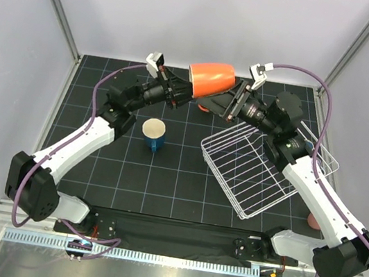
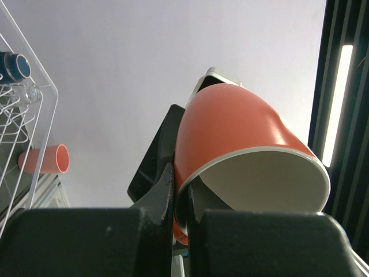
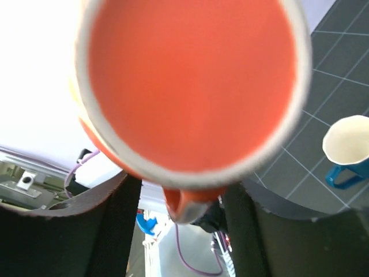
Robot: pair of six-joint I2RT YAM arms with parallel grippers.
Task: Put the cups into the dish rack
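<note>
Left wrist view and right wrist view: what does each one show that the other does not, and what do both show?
Only the left wrist view: the left hand pinching the rim of the orange mug, the mug's pale inside, part of the dish rack, and a pink cup near it. Only the right wrist view: the mug's underside and handle, and the blue mug standing on the table. Both: the orange mug.

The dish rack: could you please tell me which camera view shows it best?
The top external view shows nearly all the dish rack. The left wrist catches only one corner; the right wrist shows none.
</note>
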